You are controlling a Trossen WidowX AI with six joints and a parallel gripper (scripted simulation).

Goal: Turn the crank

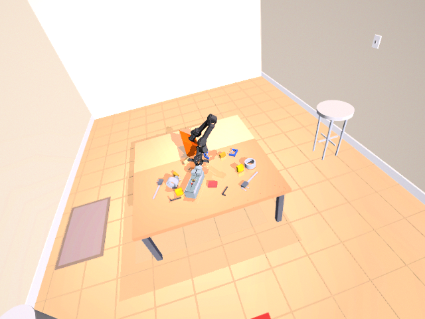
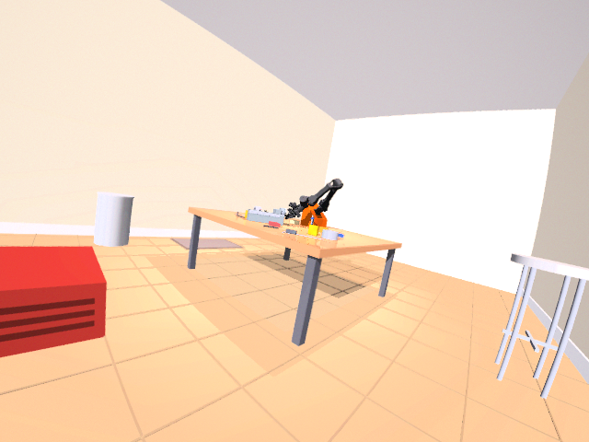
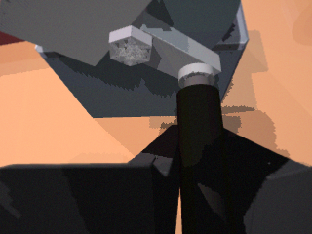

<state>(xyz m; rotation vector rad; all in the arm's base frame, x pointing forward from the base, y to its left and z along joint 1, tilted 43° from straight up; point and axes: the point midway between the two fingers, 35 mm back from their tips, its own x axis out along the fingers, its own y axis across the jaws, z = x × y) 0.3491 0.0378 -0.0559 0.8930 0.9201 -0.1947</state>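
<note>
One grey crank arm (image 3: 171, 46) spans the wrist view's upper middle, stiff metal pivoting on the machine (image 1: 194, 183) at table centre, while the gripper (image 3: 197, 161), lower centre-right, clamps its dark, likely slick cylindrical handle (image 3: 197, 122), the proper hold.

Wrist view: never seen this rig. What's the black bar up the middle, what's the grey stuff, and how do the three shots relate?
One black six-joint arm stands on a wooden table. The top view looks down on the whole room, the exterior view looks across from floor level, and the wrist view rides on the gripper.

The black bar is the crank handle, clamped in the shut gripper. The pale grey bar above it is the crank arm, fixed to the grey slide machine.

Also on the table: a red block, yellow blocks, a tape roll and small tools. The red pointer cannot be made out here.
</note>
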